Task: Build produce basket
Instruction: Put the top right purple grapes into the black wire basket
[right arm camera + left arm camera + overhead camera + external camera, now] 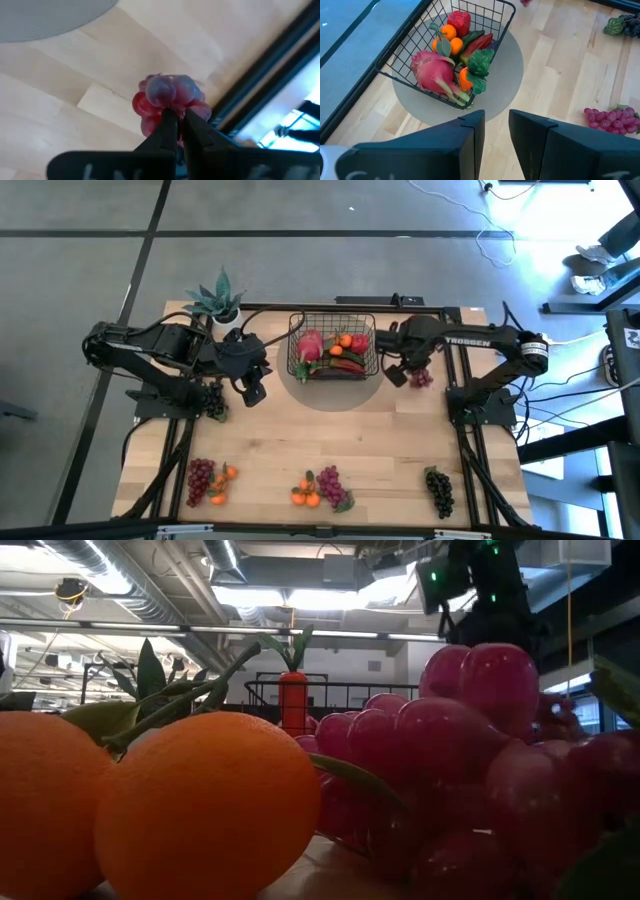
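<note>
The black wire basket point(332, 330) stands on a grey round mat point(330, 395) at the table's far middle. It holds a pink dragon fruit point(432, 70), red peppers, small oranges and green leaves. My right gripper point(403, 374) hovers just right of the basket, shut on a red grape bunch point(167, 95). My left gripper point(496, 127) stands open to the left of the basket, above the table, with nothing between its fingers. My right gripper pinches the red grape bunch at its upper part point(172, 106) between its two fingers point(167, 125). The fingers come from above and point down. The bunch hangs below the fingertips, seemingly clear of the table.
A spiky potted plant point(218, 300) stands at the far left. Dark grapes point(213, 402) lie by the left arm. Along the near edge lie red grapes with oranges point(207, 480), oranges with purple grapes point(320, 488) and black grapes point(438, 490). Bare wood lies mid-table.
</note>
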`<action>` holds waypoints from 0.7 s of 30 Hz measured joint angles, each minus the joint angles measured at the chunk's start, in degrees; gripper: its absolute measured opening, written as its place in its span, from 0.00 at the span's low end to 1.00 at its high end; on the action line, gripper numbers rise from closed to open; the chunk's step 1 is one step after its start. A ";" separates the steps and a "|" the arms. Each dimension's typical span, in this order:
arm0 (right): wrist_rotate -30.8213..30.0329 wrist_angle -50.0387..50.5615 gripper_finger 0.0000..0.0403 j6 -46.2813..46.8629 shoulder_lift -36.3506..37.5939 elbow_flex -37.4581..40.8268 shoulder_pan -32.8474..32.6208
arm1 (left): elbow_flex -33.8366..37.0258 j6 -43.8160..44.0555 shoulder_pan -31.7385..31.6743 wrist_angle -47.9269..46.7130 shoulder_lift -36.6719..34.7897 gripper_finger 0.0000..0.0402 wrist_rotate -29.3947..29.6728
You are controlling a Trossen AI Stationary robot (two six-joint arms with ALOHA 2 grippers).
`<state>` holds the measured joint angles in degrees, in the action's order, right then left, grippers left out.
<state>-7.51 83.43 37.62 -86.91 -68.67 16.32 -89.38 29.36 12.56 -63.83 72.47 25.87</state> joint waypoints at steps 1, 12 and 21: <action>-0.60 1.62 0.00 -0.46 0.00 -1.85 0.00 | 0.00 0.00 0.00 0.01 0.00 0.19 0.00; -8.39 6.56 0.00 -3.68 -0.90 -24.55 0.00 | 0.02 0.00 0.00 0.00 0.00 0.19 0.00; -11.08 0.98 0.00 -11.04 -3.01 -41.27 0.02 | 0.02 0.00 0.00 0.00 0.00 0.19 0.01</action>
<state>-18.59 84.41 26.58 -89.92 -109.94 16.34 -89.36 29.36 12.56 -63.83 72.47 25.87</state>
